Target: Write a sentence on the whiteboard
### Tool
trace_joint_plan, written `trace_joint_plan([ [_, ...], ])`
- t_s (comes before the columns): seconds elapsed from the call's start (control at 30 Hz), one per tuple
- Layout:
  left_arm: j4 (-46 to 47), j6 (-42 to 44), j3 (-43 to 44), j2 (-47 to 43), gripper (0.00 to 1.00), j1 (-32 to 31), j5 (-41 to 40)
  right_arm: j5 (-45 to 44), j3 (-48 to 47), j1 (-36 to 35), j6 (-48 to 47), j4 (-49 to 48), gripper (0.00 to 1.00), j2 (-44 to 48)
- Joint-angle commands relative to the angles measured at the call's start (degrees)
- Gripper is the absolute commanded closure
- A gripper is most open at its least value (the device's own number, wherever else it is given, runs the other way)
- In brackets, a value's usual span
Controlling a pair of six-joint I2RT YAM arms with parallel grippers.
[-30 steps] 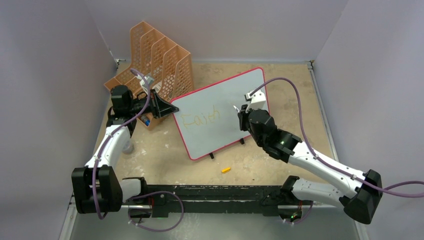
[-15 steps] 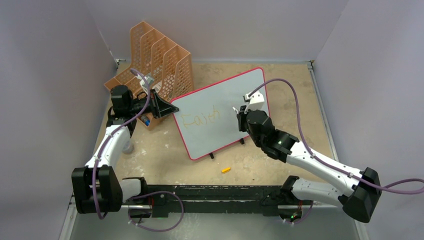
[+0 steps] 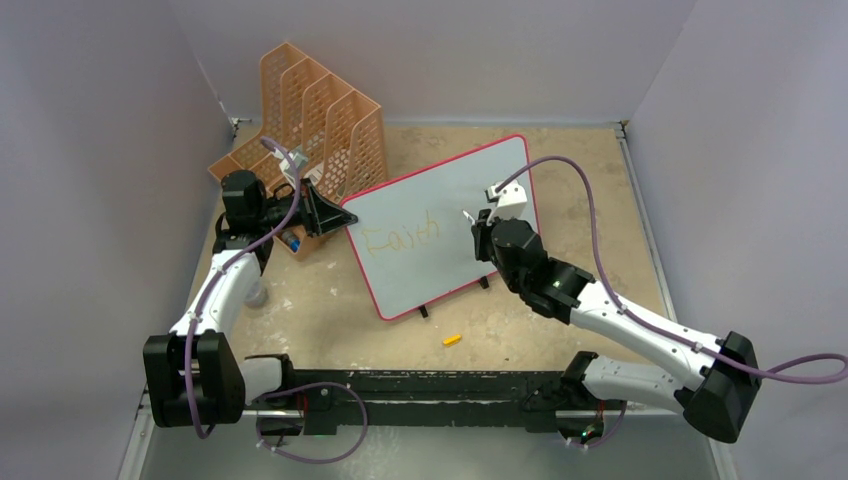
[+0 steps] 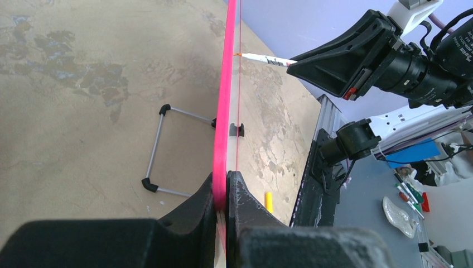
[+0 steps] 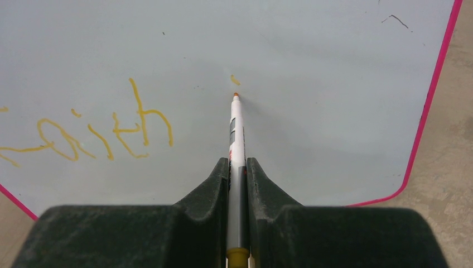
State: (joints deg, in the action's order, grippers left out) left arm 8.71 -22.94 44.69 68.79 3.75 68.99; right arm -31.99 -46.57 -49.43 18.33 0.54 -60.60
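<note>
The whiteboard (image 3: pixel 440 190) with a red-pink frame stands tilted on the table; it also shows edge-on in the left wrist view (image 4: pixel 225 111) and fills the right wrist view (image 5: pixel 312 50). The sentence (image 3: pixel 401 234) reads "Faith" in yellow-orange letters (image 5: pixel 100 131), with a small fresh mark (image 5: pixel 235 80) to its right. My left gripper (image 3: pixel 340 216) is shut on the board's left frame edge (image 4: pixel 221 192). My right gripper (image 3: pixel 472 222) is shut on a white marker (image 5: pixel 237 139) whose orange tip (image 5: pixel 236 95) is at the board just below the small mark.
An orange perforated file rack (image 3: pixel 320 115) stands behind the board's left side. A small yellow marker cap (image 3: pixel 452 340) lies on the table in front of the board, also in the left wrist view (image 4: pixel 268 201). The board's black feet (image 3: pixel 424 311) rest on the table.
My right gripper with the marker has shifted slightly left and down along the board. The left arm and board have not moved.
</note>
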Motion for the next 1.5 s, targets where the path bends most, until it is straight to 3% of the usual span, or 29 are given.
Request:
trace_joint_plan([
  [0.0, 4.12, 3.43, 2.39, -0.11, 1.0, 0.77, -0.13, -0.88, -0.46, 0.32, 0.23, -1.03, 1.0, -0.09],
  [0.67, 4.12, 3.46, 2.26, -0.15, 1.0, 0.81, -0.09, 2.32, -1.4, 0.3, 3.67, 7.7, 1.0, 0.24],
  [1.03, 4.08, 3.52, 2.26, -0.24, 1.0, 0.78, -0.11, -1.34, -3.12, 0.3, 2.52, 5.72, 1.0, 3.75],
  [1.47, 4.12, 3.52, 2.31, -0.22, 1.0, 0.83, -0.09, -4.19, -2.92, 0.4, 1.16, 0.95, 1.0, 1.64],
])
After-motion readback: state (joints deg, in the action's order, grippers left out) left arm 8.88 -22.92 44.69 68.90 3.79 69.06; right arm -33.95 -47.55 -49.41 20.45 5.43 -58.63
